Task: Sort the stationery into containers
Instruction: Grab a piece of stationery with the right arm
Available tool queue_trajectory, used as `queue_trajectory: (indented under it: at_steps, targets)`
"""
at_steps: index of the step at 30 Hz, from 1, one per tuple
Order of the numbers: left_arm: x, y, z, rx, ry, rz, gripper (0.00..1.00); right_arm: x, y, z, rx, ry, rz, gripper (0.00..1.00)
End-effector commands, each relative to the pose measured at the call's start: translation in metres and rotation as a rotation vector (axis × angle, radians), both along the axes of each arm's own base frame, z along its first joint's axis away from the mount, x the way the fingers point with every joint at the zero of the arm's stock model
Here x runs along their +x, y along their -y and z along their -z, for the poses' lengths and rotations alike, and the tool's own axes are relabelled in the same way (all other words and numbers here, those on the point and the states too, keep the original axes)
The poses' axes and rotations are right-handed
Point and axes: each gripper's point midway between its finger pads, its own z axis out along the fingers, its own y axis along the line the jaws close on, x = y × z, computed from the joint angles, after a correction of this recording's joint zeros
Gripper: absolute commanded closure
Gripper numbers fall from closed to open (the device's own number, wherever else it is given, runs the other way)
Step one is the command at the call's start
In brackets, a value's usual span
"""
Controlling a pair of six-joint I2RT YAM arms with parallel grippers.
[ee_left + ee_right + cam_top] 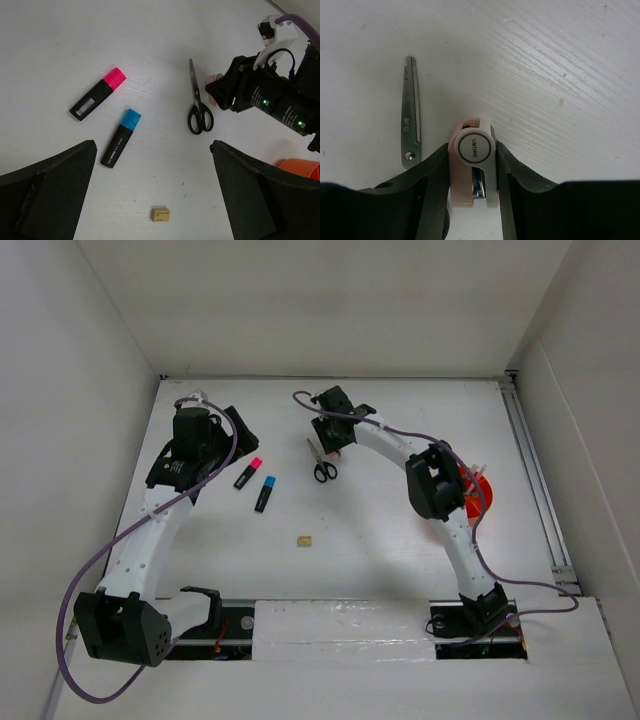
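My right gripper (472, 165) is shut on the pinkish-white piece (472, 155), its fingers pressed on both sides, at the table's far middle (335, 445). The black-handled scissors (322, 464) lie just left of it and show in the right wrist view (410, 115) and the left wrist view (198, 105). My left gripper (152, 190) is open and empty, held high over the table. Below it lie the pink-black marker (97, 93), the blue-black marker (120, 138) and the tan eraser (160, 214). The orange cup (478, 492) stands at the right, partly hidden by my right arm.
White walls close in the table on the left, back and right. A rail (535, 480) runs along the right edge. In the top view the markers (257, 483) and the eraser (303, 539) lie in the left middle.
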Motion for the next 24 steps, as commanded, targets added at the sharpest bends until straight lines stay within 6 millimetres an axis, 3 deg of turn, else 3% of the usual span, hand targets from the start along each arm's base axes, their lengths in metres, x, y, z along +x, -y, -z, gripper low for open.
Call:
queue_trajectory:
  at_steps: [1, 2, 4, 6, 8, 9, 10, 12, 13, 14, 15, 16, 17, 18, 21, 22, 23, 24]
  targets:
    - [0.000, 0.001, -0.011, -0.002, 0.054, 0.015, 0.01, 0.001, -0.003, 0.006, -0.003, -0.021, -0.046, 0.70]
    - [0.000, 0.001, -0.011, -0.002, 0.054, 0.015, 0.01, 0.001, -0.002, 0.006, -0.009, -0.018, -0.055, 0.84]
    - [0.000, 0.001, -0.011, -0.002, 0.054, 0.015, 0.01, 0.002, 0.003, 0.005, -0.011, -0.020, -0.046, 0.92]
    - [0.000, 0.001, -0.011, -0.002, 0.054, 0.015, 0.01, 0.007, 0.000, -0.016, 0.052, 0.022, -0.043, 0.99]
    - [0.000, 0.001, -0.011, -0.002, 0.054, 0.015, 0.01, -0.002, 0.001, -0.019, 0.100, 0.009, -0.060, 0.99]
    - [0.000, 0.001, -0.011, -0.002, 0.054, 0.015, 0.01, 0.000, 0.003, -0.046, 0.143, 0.049, -0.052, 1.00]
    - [-0.001, 0.002, -0.011, -0.007, 0.054, 0.023, 0.01, 0.001, -0.001, -0.061, 0.182, 0.084, -0.068, 1.00]
    - [-0.001, 0.002, -0.011, -0.007, 0.054, 0.023, 0.01, -0.010, 0.008, -0.068, 0.198, 0.089, -0.070, 1.00]
    - [-0.001, 0.002, -0.011, -0.007, 0.054, 0.023, 0.01, -0.006, 0.011, -0.110, 0.265, 0.182, -0.066, 1.00]
    - [-0.001, 0.002, -0.011, -0.007, 0.054, 0.023, 0.01, -0.008, 0.017, -0.123, 0.295, 0.208, -0.059, 1.00]
    - [-0.001, 0.002, -0.011, -0.007, 0.054, 0.023, 0.01, -0.023, 0.023, -0.112, 0.296, 0.191, -0.067, 1.00]
    - [-0.001, 0.002, -0.011, -0.007, 0.054, 0.023, 0.01, -0.026, 0.032, -0.149, 0.352, 0.264, -0.062, 1.00]
    - [-0.001, 0.002, -0.011, -0.007, 0.054, 0.023, 0.01, -0.028, 0.031, -0.166, 0.411, 0.306, -0.086, 1.00]
    - [-0.001, 0.004, -0.011, -0.004, 0.054, 0.035, 0.01, -0.036, 0.044, -0.157, 0.415, 0.295, -0.080, 1.00]
    - [-0.001, 0.004, -0.011, -0.004, 0.054, 0.035, 0.01, -0.048, 0.063, -0.199, 0.482, 0.407, -0.108, 1.00]
    - [-0.001, 0.004, -0.011, -0.004, 0.054, 0.035, 0.01, -0.057, 0.073, -0.187, 0.474, 0.395, -0.096, 1.00]
    - [-0.001, 0.004, -0.011, -0.004, 0.054, 0.035, 0.01, -0.065, 0.080, -0.206, 0.496, 0.441, -0.101, 1.00]
    - [-0.002, 0.005, -0.011, -0.009, 0.054, 0.043, 0.01, -0.070, 0.083, -0.212, 0.521, 0.462, -0.122, 1.00]
